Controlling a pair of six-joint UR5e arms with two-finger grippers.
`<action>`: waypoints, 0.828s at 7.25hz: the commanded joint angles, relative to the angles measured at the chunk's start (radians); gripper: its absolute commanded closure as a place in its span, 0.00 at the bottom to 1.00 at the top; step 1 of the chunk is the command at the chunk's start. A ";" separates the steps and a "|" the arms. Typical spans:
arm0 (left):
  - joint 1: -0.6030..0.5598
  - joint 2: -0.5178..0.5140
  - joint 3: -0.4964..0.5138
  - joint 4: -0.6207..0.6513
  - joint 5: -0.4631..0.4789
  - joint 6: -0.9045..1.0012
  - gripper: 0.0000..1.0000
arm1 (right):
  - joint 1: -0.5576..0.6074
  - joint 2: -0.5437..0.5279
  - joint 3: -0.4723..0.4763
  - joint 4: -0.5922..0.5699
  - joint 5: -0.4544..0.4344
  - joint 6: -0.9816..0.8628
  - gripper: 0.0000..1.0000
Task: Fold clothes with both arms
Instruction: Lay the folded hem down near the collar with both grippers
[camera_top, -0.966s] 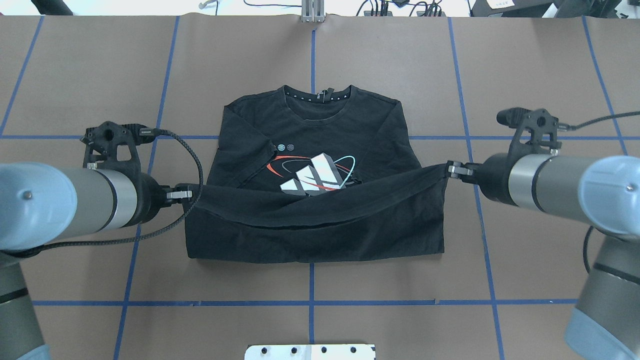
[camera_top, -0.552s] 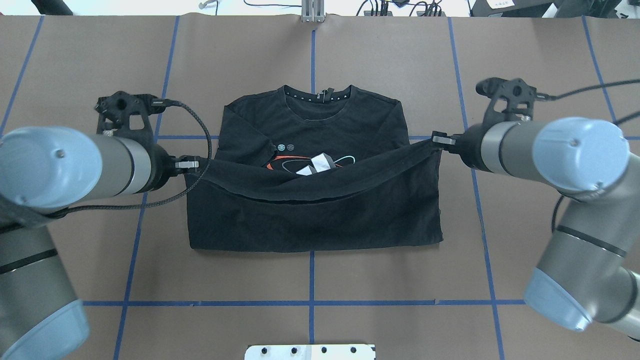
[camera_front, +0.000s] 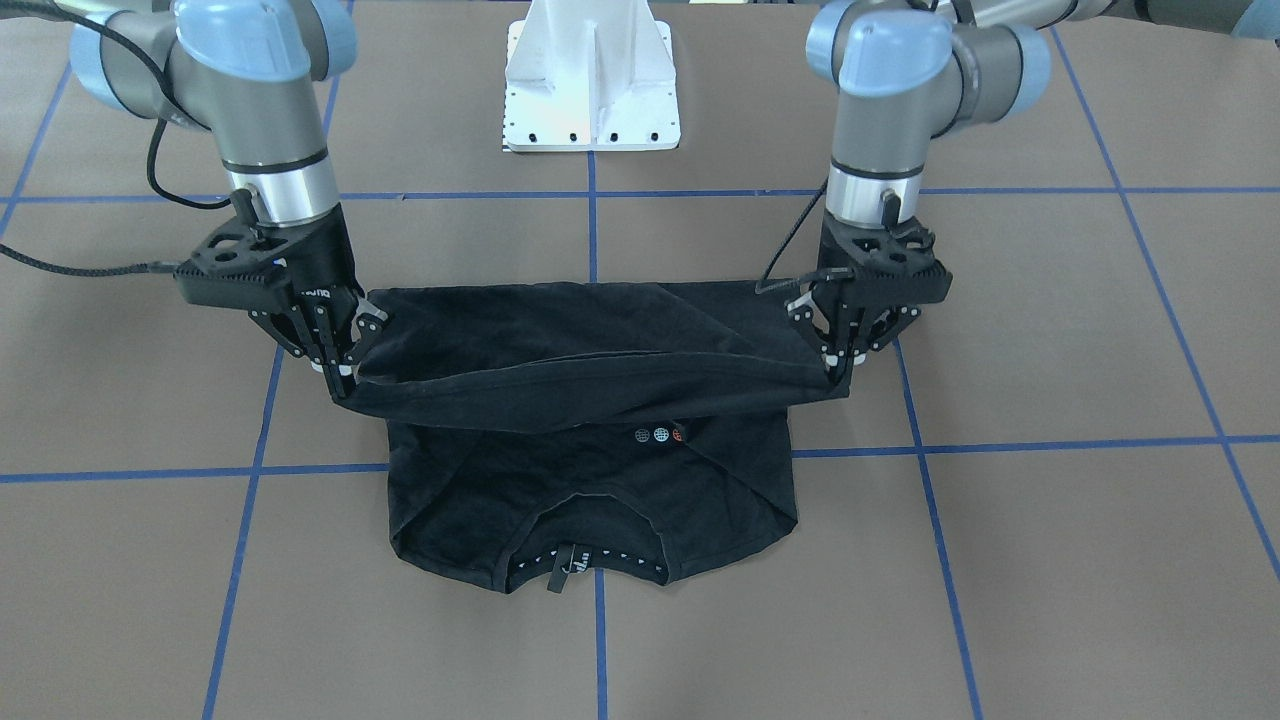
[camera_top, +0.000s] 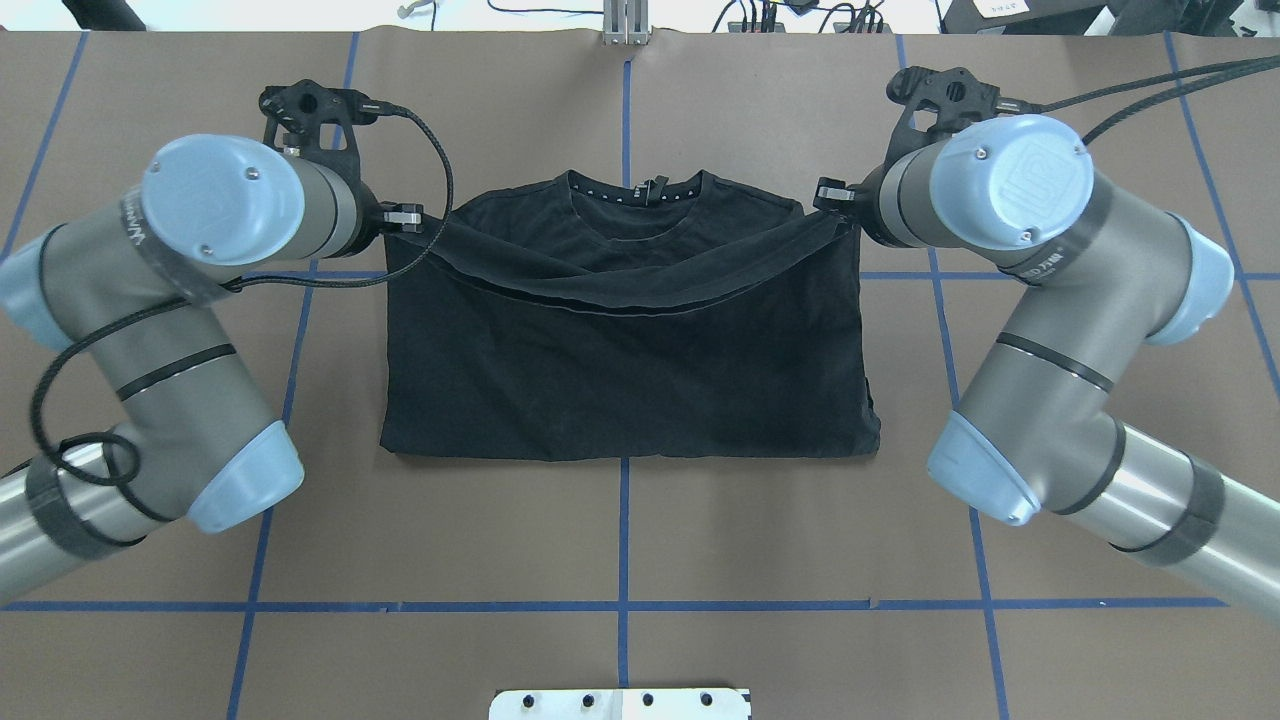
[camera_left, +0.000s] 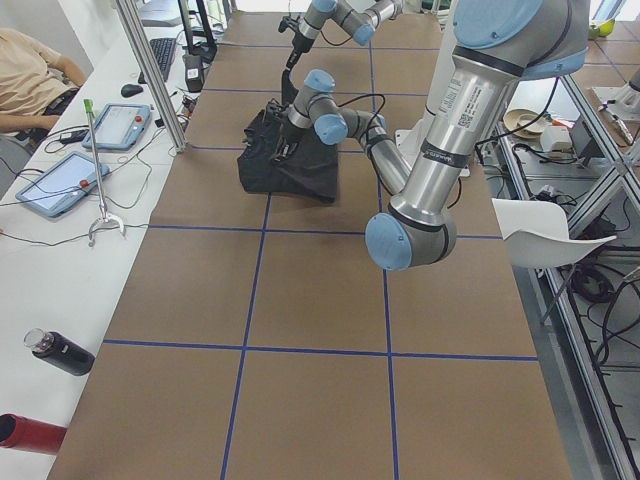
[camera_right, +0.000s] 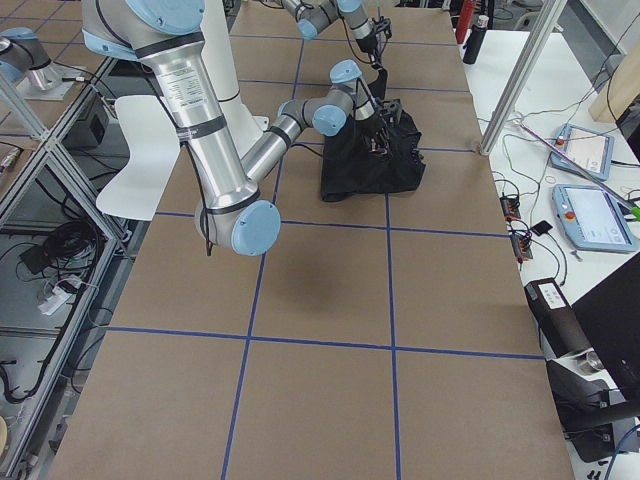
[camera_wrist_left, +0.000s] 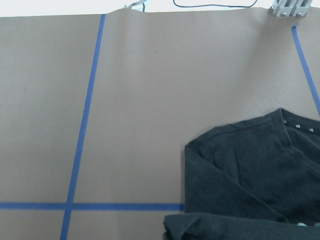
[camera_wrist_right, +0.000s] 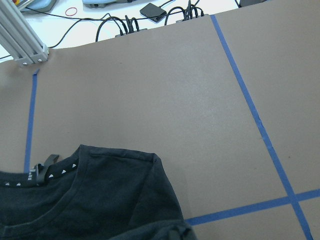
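Slack hem (camera_top: 620, 297) of black T-shirt (camera_top: 620, 380), now nearer round collar (camera_top: 636, 196).

Brown paper-covered table (camera_top: 620, 540), gridded with blue tape lines (camera_top: 450, 606). White metal pedestal base (camera_front: 592, 75) at the robot's edge. On the white side bench (camera_left: 60, 290): two grey-framed tablets (camera_left: 117, 124), black bottle (camera_left: 58, 352) lying flat, red cylinder (camera_left: 20, 432). White chair (camera_left: 550, 240) on the robot's side. Person in beige top (camera_left: 30, 60) at the bench.

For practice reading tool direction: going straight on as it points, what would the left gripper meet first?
The left gripper, shut on the T-shirt's hem, points steeply down: probably the table cover beside the shoulder; depth unclear.
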 joint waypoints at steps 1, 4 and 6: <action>-0.012 -0.059 0.185 -0.107 0.009 0.023 1.00 | -0.001 0.030 -0.120 0.004 -0.003 0.000 1.00; -0.032 -0.069 0.315 -0.233 0.012 0.109 1.00 | 0.010 0.032 -0.157 0.006 -0.001 -0.067 1.00; -0.052 -0.069 0.315 -0.235 0.012 0.134 1.00 | 0.019 0.032 -0.154 0.006 -0.001 -0.071 1.00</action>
